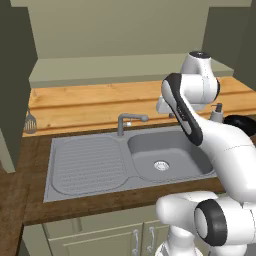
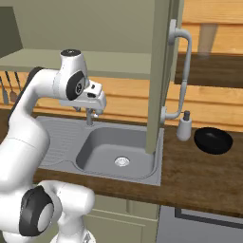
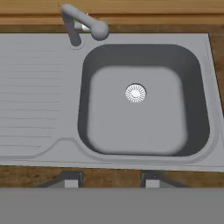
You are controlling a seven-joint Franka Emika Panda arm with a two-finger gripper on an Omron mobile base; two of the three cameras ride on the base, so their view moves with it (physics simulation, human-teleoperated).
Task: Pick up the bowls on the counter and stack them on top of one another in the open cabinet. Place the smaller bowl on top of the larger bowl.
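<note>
While the jaws (image 2: 95, 113) are hanging over the sink (image 2: 95, 147), holding nothing and partly open, the bowl (image 2: 213, 140) is sitting on the table (image 2: 199, 175), well off to the right, just past the soap bottle (image 2: 183, 127).

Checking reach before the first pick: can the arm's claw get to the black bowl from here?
Probably yes: the claw hangs open above the sink; the black bowl sits uncovered on the counter, beside the soap dispenser.
</note>
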